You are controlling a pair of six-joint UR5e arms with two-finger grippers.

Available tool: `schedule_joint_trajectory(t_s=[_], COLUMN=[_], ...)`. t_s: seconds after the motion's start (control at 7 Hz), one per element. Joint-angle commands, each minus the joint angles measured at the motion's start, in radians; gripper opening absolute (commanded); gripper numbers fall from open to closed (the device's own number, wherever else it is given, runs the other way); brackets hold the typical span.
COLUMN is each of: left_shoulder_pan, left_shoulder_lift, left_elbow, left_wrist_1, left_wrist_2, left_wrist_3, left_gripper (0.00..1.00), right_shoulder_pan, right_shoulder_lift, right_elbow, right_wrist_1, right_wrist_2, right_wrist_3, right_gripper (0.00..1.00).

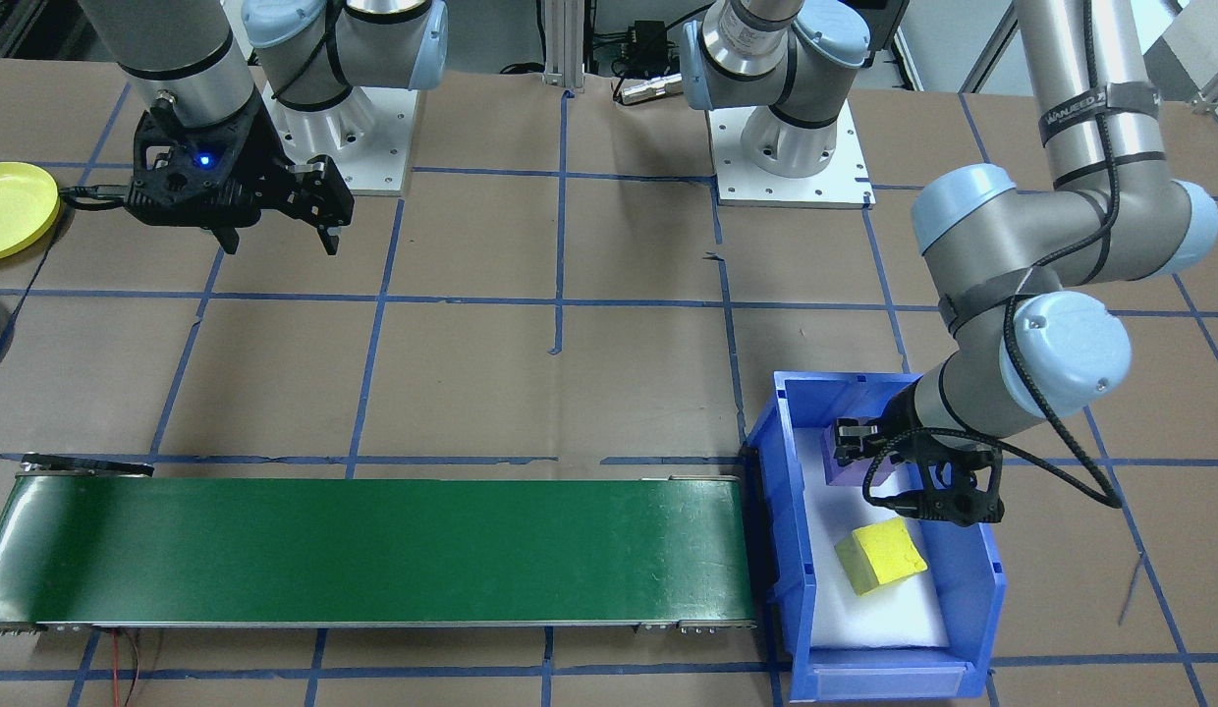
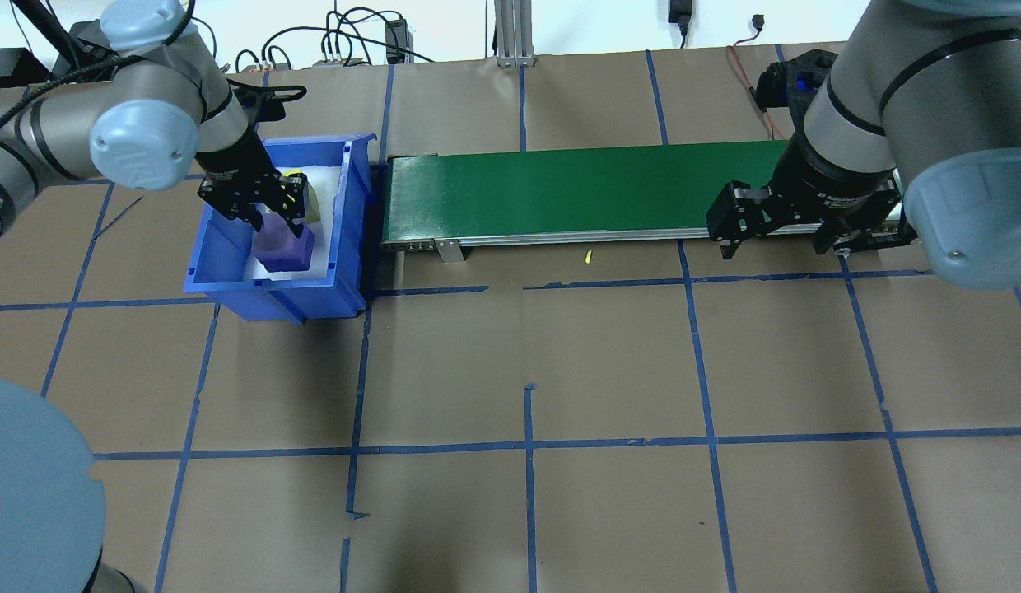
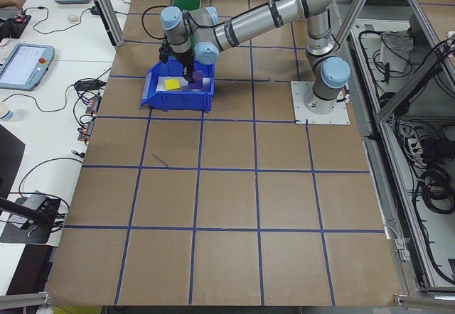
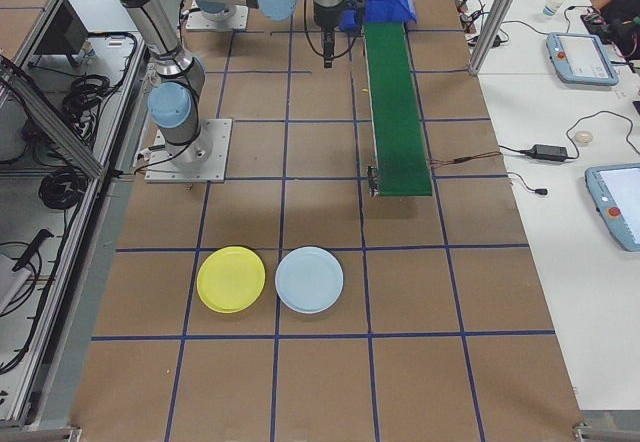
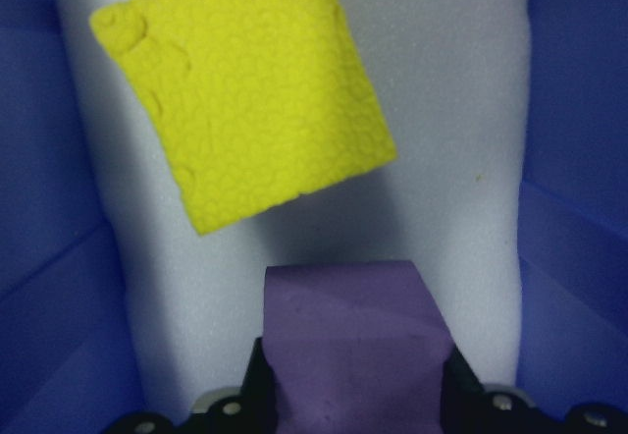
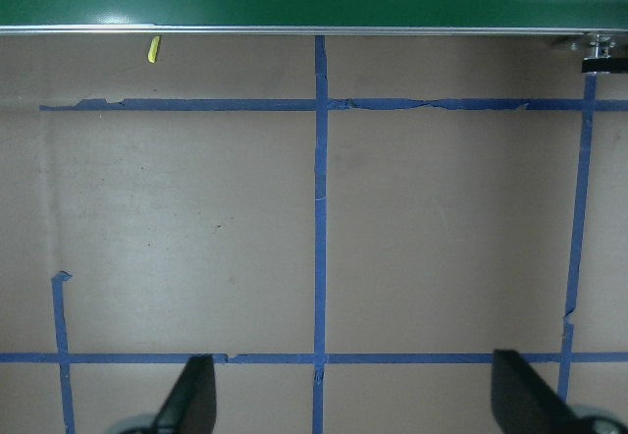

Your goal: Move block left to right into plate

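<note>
Front-facing view, lower right: the left gripper is lowered into the blue bin and appears closed on the purple block, with the yellow block just below it; the pick step is judged in hand. Overhead view, right of centre: the right gripper is seen spread and empty beside the green conveyor belt. Left wrist view, bottom centre: the purple block is pinched between the fingers, so a lift clear of the bin is called for next, then placement on the belt.

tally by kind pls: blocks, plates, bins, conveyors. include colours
Blocks: 2, purple block between the left gripper's fingers, yellow block loose in the bin.
Plates: 2, yellow plate and light blue plate.
Bins: 1, blue bin.
Conveyors: 1, green conveyor belt.
Total: 6.
</note>
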State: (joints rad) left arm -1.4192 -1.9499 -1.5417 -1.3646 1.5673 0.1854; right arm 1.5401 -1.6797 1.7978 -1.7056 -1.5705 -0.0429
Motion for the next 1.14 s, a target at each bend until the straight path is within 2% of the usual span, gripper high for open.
schedule_joint_trajectory(t_s=[0.0,0.14,0.29,0.43,0.57,0.71,0.86,1.0], left_shoulder_pan=[-0.032,-0.097,-0.148,-0.217,-0.272,-0.283,-0.293,-0.293], left_shoulder_lift=[0.075,0.091,0.066,0.008,-0.053,-0.113,-0.147,-0.158], left_elbow=[0.101,0.116,0.136,0.144,0.147,0.144,0.127,0.123], left_wrist_1=[-0.106,-0.082,-0.012,0.074,0.166,0.255,0.265,0.266], left_wrist_2=[-0.009,-0.022,-0.042,-0.084,-0.082,-0.085,-0.082,-0.082], left_wrist_3=[-0.029,-0.1,-0.148,-0.235,-0.257,-0.258,-0.261,-0.259], left_gripper=[0.27,0.27,0.27,0.27,0.27,0.29,0.29,0.48], right_shoulder_pan=[-0.003,-0.005,-0.006,-0.006,-0.006,-0.006,-0.005,-0.005], right_shoulder_lift=[0.002,0.002,0.002,0.002,0.002,0.002,0.002,0.002], right_elbow=[0.002,0.0,0.0,0.0,-0.002,0.0,0.002,0.003], right_wrist_1=[0.0,0.001,0.004,0.004,0.004,0.004,0.004,0.006], right_wrist_2=[0.004,0.003,0.004,0.012,0.017,0.017,0.017,0.017], right_wrist_3=[-0.008,-0.015,-0.012,-0.012,-0.012,-0.015,-0.023,-0.034], right_gripper=[1.0,1.0,1.0,1.0,1.0,1.0,1.0,1.0])
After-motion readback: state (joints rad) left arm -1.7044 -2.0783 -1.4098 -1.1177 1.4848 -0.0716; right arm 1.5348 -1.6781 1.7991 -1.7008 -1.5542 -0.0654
